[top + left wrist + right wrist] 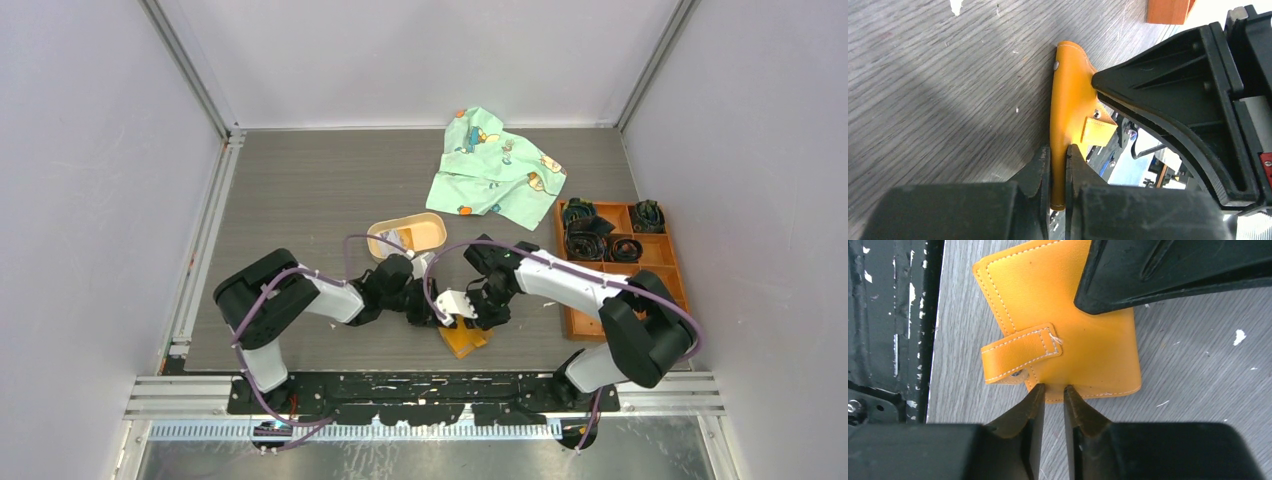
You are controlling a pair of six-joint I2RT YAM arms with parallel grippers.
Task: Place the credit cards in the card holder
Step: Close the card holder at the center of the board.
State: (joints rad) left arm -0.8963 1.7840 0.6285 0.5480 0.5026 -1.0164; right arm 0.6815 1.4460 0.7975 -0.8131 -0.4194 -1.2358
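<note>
Works at the near edge of one grey table [300, 200], with the left arm [300, 290] and the right arm [580, 280] bent inward, two in all, grippers close together. Leaves untouched, farther back, one green printed cloth [497, 165], one orange compartment box [617, 215] of black coils [600, 240] at the right, and one oval tan tray [440, 225]. Has the single card holder [1088, 355] low between the grippers, just in front of the black base rail [420, 385], its one strap [1020, 354] unsnapped and loose. Clamps the left gripper [1058, 150] tight on a leather edge, seen edge-on between the fingers [1040, 165]. Sets the right gripper [1054, 389] nearly closed, tips at the holder's near edge beside the strap; cannot tell whether any leather is pinched there. Looks to be at the opening step, with no card seen at the holder. Calls next for peeling the pinched flap away from a steadied body, then for a trip to the tray. Shows whitish credit cards [396, 240] lying in that tray, too small to count.
</note>
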